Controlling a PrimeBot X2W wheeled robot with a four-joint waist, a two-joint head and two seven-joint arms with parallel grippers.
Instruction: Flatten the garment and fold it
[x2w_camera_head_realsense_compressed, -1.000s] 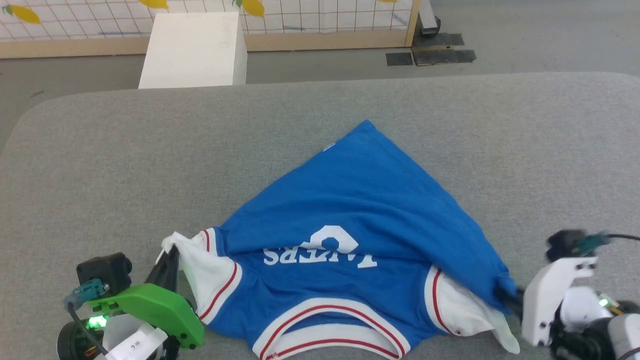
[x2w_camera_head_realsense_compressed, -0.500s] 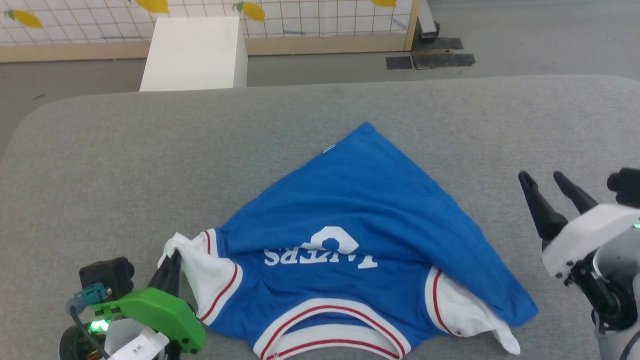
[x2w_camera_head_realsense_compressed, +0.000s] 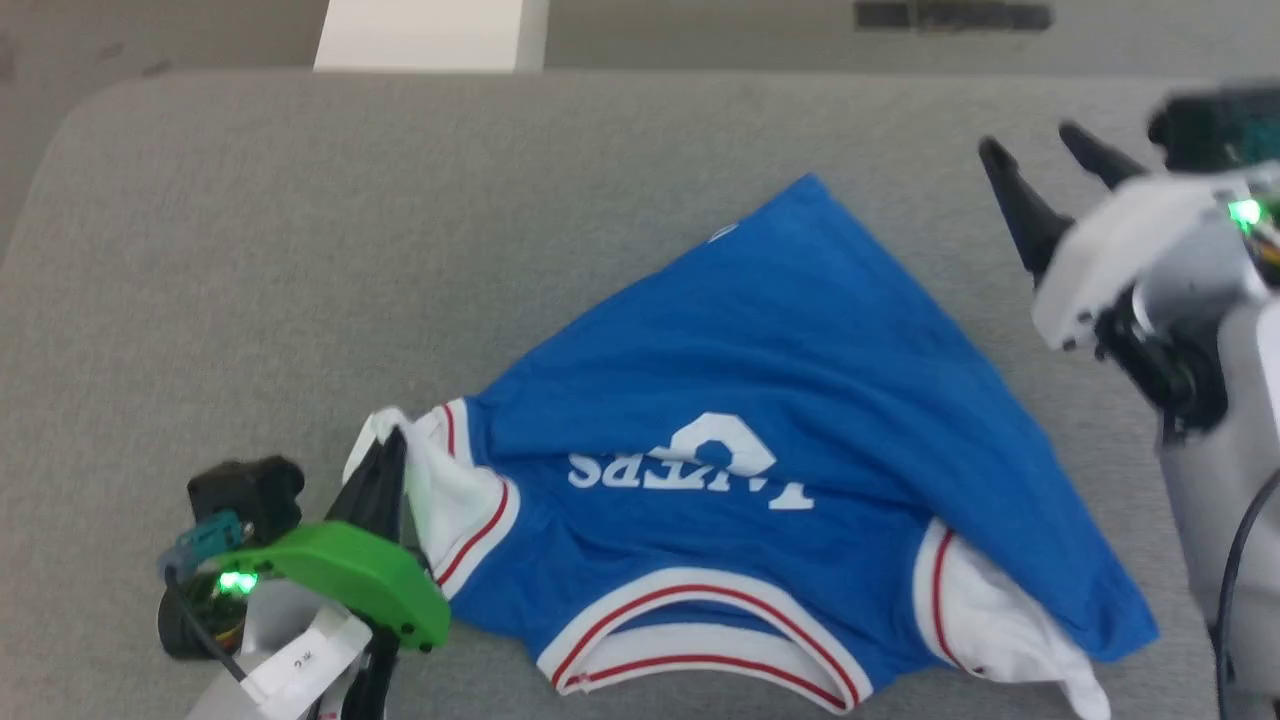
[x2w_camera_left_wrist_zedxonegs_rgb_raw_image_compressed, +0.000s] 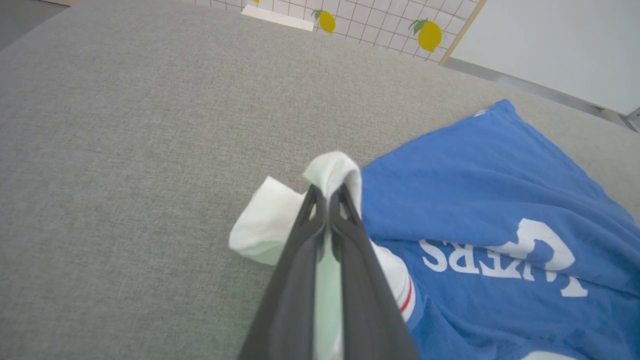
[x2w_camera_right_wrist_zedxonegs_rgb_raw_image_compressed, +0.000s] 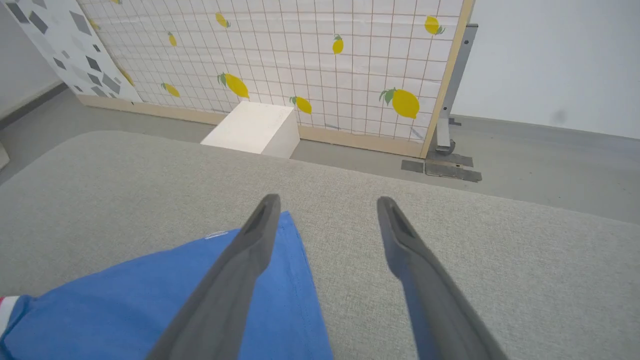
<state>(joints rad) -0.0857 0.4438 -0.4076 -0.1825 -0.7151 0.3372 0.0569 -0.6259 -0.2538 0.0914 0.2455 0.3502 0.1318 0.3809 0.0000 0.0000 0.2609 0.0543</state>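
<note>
On the grey worktop, the garment is spread in a crumpled, rough triangle, with its collar nearest the robot and one blue corner pointing away. The white sleeve on the robot's left is pinched between the closed fingers of the left gripper, and a fold of cloth is pushed up past the fingertips. The right gripper is seen near the garment's far corner, apart from the cloth, its fingers spread wide with nothing between them. The other sleeve is partly covered by a blue fold. Beyond the worktop, a white box is seen on the floor.
</note>
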